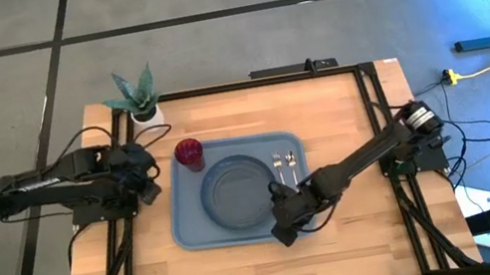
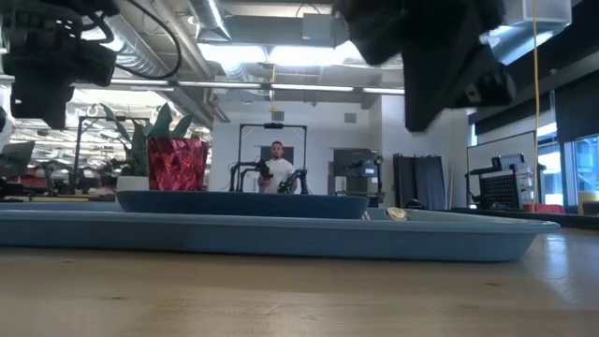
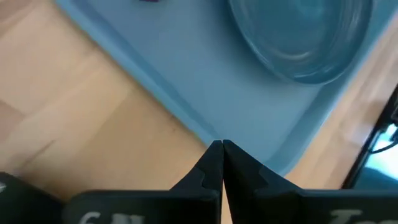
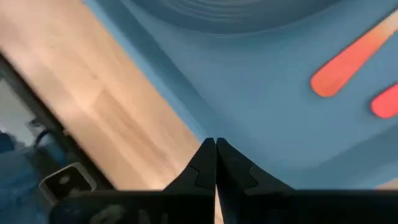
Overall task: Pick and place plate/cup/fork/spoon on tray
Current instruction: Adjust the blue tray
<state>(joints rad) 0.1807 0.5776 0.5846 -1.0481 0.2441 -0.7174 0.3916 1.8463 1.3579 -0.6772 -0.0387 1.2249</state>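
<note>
Tray [image 1: 189,223] at table centre carries the plate [image 1: 234,192] in its middle, the cup [image 1: 189,153] at its 11 o'clock corner, and the fork [image 1: 279,164] and spoon [image 1: 289,160] at 2 o'clock. Cutlery looks light, thin and slippery, best pinched across the orange handles, which only the right wrist view shows. Right gripper [image 4: 216,163], closed and empty, hovers at the tray's 5 o'clock edge; left gripper [image 3: 222,163], closed and empty, moves at 9 o'clock. Low view alone shows a person [image 2: 276,167] beyond.
</note>
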